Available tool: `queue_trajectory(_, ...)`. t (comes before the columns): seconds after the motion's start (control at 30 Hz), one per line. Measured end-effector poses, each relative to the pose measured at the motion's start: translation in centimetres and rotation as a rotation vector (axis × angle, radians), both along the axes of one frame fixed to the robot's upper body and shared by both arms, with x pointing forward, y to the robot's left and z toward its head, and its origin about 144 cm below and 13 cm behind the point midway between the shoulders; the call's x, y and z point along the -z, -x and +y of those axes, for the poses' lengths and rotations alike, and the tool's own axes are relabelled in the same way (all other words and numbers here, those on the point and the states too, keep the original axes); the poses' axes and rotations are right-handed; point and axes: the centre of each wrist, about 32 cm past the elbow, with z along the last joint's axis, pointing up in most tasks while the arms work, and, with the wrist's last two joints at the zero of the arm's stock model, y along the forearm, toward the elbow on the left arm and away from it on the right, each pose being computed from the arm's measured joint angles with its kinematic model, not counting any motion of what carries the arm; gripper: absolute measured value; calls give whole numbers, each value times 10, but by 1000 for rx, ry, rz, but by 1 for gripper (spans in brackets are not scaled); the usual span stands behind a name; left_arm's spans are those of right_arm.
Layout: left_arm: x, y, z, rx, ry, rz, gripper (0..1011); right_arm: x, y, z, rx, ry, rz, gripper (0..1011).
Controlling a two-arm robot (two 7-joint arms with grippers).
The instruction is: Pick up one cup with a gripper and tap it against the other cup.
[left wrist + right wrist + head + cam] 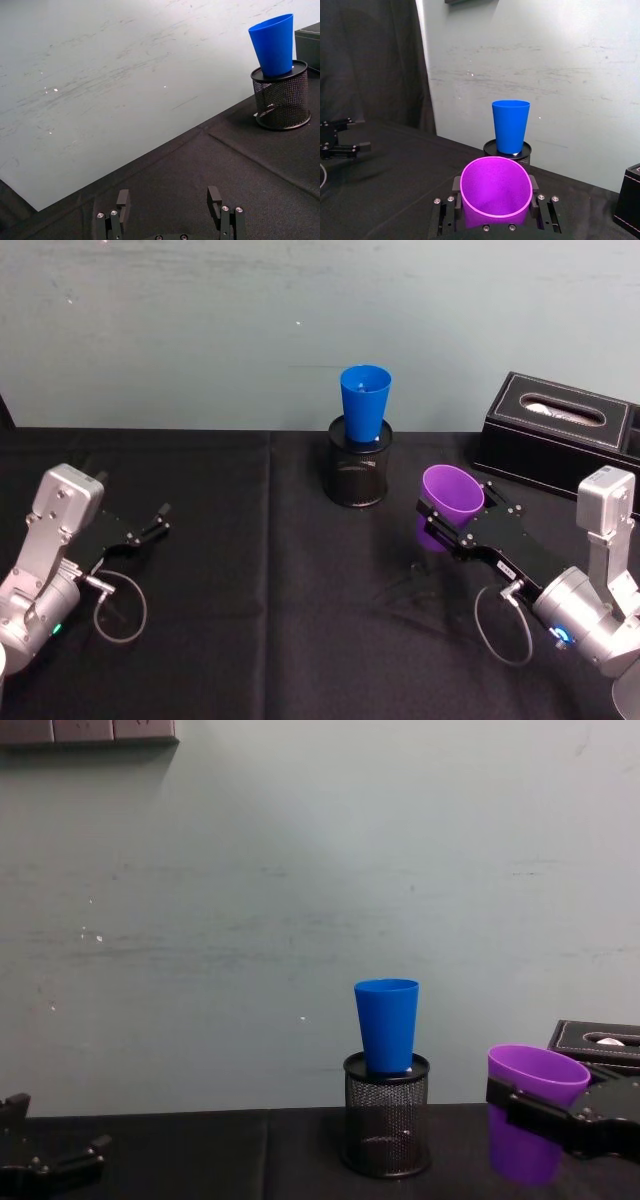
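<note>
The purple cup (451, 496) is held upright off the table by my right gripper (445, 520), which is shut on its body; the wrist view looks down into the purple cup (495, 195). The blue cup (364, 404) stands upright on top of an upturned black mesh pen holder (358, 472) at the table's back centre, to the left of and beyond the purple cup (527, 1115), with a clear gap between them. The blue cup (387, 1025) rises higher than the purple one. My left gripper (160, 520) rests open and empty at the far left.
A black tissue box (557, 435) sits at the back right, close behind the right arm. A black cloth (250, 620) covers the table, with a pale wall behind. Cable loops hang beside both wrists.
</note>
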Motion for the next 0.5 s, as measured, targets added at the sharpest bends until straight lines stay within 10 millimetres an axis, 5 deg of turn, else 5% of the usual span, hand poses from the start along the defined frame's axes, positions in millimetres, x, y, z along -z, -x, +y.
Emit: queue_trajectory(0.5,0,0,0,0,0,0,1011,1,-15,6,13,-42,24,734)
